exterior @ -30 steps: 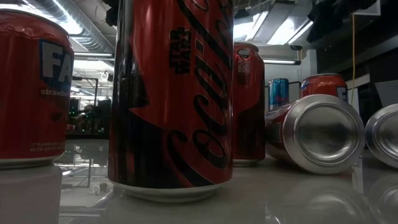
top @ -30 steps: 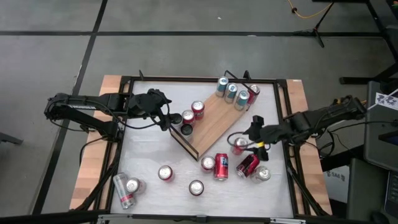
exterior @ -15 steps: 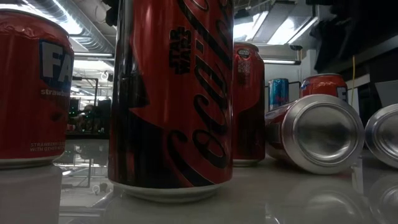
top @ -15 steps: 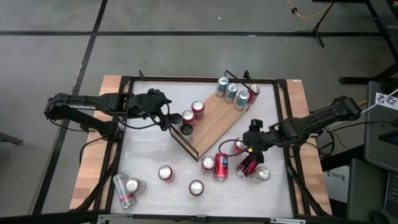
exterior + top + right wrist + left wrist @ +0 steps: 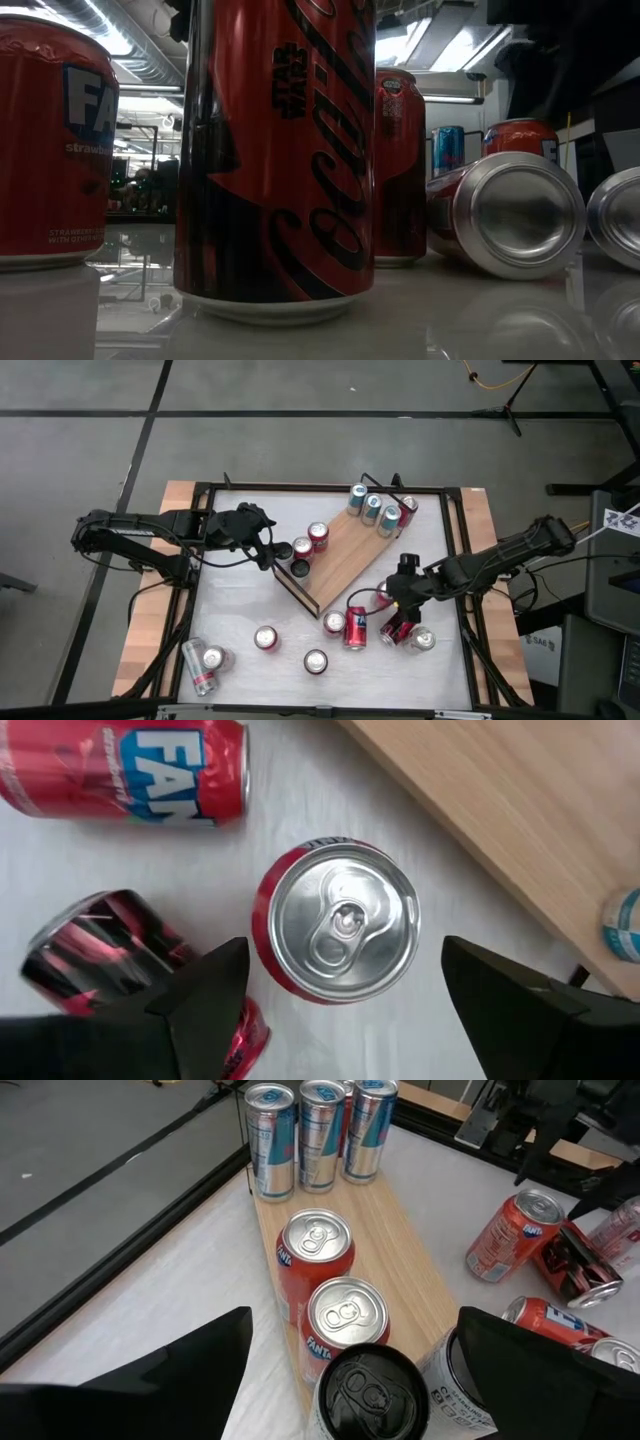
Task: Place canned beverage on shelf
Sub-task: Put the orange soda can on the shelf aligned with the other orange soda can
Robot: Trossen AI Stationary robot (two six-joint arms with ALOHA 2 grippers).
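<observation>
The light-wood shelf point(image 5: 345, 550) lies slantwise at the table's far middle. It carries several slim blue-silver cans point(image 5: 375, 510) at its far end and two red cans point(image 5: 330, 1280) plus a black can point(image 5: 370, 1385) at its near-left end. My right gripper point(image 5: 345, 948) is open above an upright red can point(image 5: 345, 925) that stands on the tabletop beside the shelf's near-right edge, also seen in the high view point(image 5: 381, 596). One finger stands on each side of it. My left gripper point(image 5: 350, 1330) is open at the shelf's left end, with the black can below its fingers.
Beside the upright red can lie a red Fanta can point(image 5: 130, 770) and a dark red can point(image 5: 100, 945). More cans stand or lie near the table's front point(image 5: 265, 638), point(image 5: 315, 660), point(image 5: 205, 662). A Coca-Cola can point(image 5: 275, 150) fills the low view.
My right gripper has come down above the upright red can. The cans have kept their places.
</observation>
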